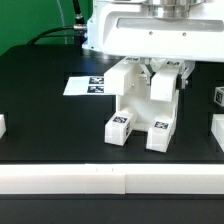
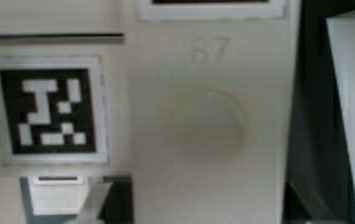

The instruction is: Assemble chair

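Note:
The partly built chair [image 1: 135, 98] stands mid-table, white and chunky. Four thick legs slope toward the front, the lower two each with a tag on top: one [image 1: 121, 126] on the exterior view's left, the other [image 1: 162, 128] to its right. My gripper [image 1: 165, 71] comes down from above onto the upper right-hand leg and is shut on it. In the wrist view that leg [image 2: 200, 110] fills the picture, with an embossed number and a round mark, and a tag [image 2: 44, 110] sits on the part beside it. Dark fingers [image 2: 113, 200] flank the leg; the gripper [image 2: 206, 202] hides its own contact.
The marker board [image 1: 88, 86] lies flat behind the chair on the exterior view's left. Two loose white parts sit at the right edge, one tagged [image 1: 218, 97] and one nearer [image 1: 215, 126]. Another white piece [image 1: 2, 125] shows at the left edge. A white rail [image 1: 110, 180] runs along the front.

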Controlling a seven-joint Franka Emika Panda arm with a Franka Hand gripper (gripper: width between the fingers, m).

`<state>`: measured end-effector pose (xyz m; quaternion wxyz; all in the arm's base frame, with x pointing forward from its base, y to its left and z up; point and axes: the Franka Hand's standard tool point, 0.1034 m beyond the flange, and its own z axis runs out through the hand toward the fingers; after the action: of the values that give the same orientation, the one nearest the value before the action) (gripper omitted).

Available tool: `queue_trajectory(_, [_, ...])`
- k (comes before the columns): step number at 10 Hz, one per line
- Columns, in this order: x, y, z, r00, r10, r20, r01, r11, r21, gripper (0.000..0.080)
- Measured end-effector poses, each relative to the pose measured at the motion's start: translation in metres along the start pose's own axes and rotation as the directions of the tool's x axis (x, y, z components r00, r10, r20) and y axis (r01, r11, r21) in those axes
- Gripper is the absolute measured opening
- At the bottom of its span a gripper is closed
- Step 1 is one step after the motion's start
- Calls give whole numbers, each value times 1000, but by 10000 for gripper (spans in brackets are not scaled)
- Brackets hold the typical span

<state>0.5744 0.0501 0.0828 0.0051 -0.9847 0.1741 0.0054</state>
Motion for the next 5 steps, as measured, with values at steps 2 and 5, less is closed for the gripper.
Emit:
queue_trajectory(2, [2, 0, 7, 1000, -2, -17, 2, 1000, -1, 289])
queue_trajectory(5, [3, 0, 6, 1000, -6, -20, 6, 1000, 0, 289])
